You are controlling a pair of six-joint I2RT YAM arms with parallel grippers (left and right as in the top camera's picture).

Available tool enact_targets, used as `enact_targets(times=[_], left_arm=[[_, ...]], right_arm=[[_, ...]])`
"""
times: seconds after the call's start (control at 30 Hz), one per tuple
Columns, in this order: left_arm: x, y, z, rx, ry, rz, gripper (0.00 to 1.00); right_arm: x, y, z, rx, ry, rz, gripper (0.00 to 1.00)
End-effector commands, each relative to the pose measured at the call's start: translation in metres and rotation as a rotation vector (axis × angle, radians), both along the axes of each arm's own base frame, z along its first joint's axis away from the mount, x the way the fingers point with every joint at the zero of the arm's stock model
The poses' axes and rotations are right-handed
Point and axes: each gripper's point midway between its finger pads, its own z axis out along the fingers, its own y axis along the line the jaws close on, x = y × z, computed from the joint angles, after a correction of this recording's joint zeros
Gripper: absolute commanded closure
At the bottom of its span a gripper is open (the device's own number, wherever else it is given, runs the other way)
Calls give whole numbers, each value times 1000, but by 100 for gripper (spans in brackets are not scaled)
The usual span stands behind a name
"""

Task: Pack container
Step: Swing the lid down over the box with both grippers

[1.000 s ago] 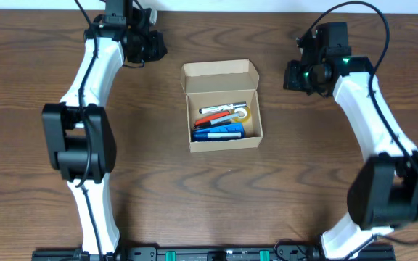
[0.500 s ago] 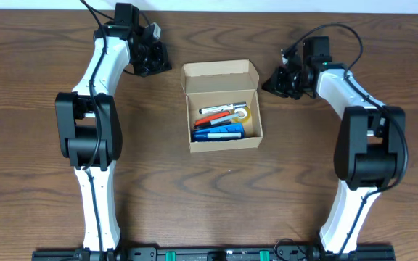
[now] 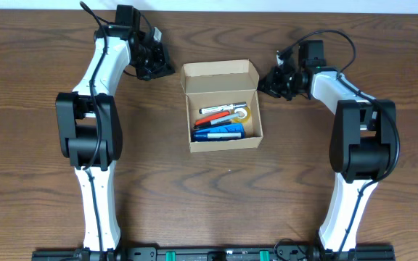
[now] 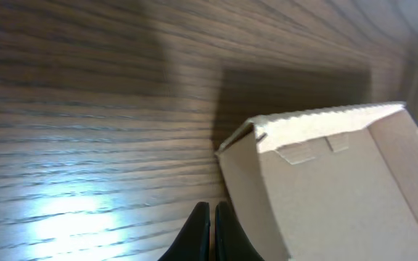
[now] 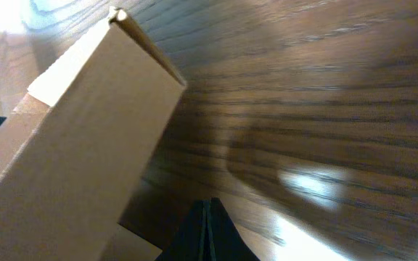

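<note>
The container (image 3: 223,142), a tan cardboard box with its flap lid (image 3: 220,77) standing open at the far side, sits mid-table and holds several markers (image 3: 222,122). My left gripper (image 3: 167,71) is shut and empty, low over the table just left of the lid. In the left wrist view its tips (image 4: 211,210) sit beside the lid's outer corner (image 4: 325,174). My right gripper (image 3: 262,87) is shut and empty just right of the lid. In the right wrist view its tips (image 5: 207,206) point past the lid's side (image 5: 85,138).
Brown wooden table (image 3: 281,188). A pale wall strip runs along the far edge (image 3: 216,6). The arm bases stand at the near edge.
Both arms have come down toward the lid's two sides. The right gripper came down and left; the left gripper came mainly down. The box has not moved.
</note>
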Motion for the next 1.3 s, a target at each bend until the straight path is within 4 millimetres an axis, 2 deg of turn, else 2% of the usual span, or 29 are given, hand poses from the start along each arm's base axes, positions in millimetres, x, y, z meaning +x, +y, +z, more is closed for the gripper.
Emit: enact_targets(times=[0.0,0.33,0.57,0.77,1.07,1.27], left_arm=[[-1,-11,-1,-40,20,-8,94],[-7,-30,6,-106,40,-36,95],[-7,-32,8,-118,35,-40,94],[0,-44,25,-227,-22,-81,94],[6,-55,53,-315,-116,-139,94],[6,-55,87,-303,-234,-198,94]], right_arm=[[-2,14,-4,39,23,5,98],[10,25,11,116,-33,12,99],[12,33,23,176,-73,49,98],[17,38,45,268,-157,112,99],[18,31,67,357,-231,169,99],[22,24,90,376,-298,184,98]])
